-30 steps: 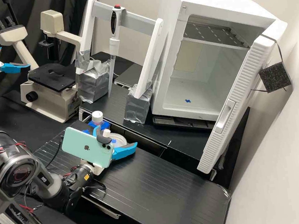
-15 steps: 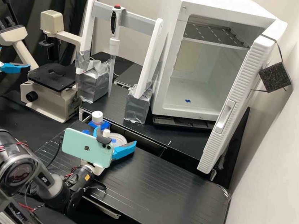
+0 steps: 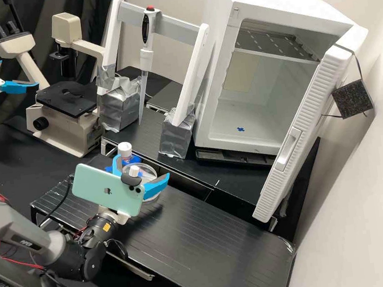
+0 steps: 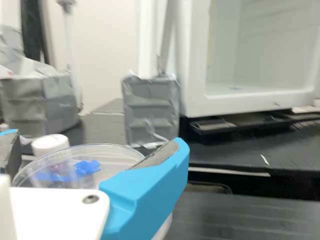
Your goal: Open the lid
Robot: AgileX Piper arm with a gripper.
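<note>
While the end effector (image 3: 142,167) hangs just above the worktop (image 3: 203,235), the clear round dish (image 4: 110,156) sits between its two blue fingers, which stand apart, one on either side, and close in on the rim. Whether they grip the lid alone or the dish and lid together, I cannot tell. The dish, being round, has no long axis across its face; the face looks upward with a slant, leaning down towards the white body of the end effector, and the short axis through its middle is tilted off upright. By how much is unclear.

The bottle (image 3: 125,149) stands upright in its blue stand (image 3: 131,159), just beyond the dish, and the microscope (image 3: 70,102) is farther back on the same side. The white cabinet (image 3: 208,132) is well apart, its door standing open.

Compared with half a second ago, the end effector has drawn a little towards the arm's own side, and the dish has come with it. In the high view the dish now shows a larger, fuller outline between the fingers, and the arm behind has folded lower. The bottle and the microscope have stayed put.
</note>
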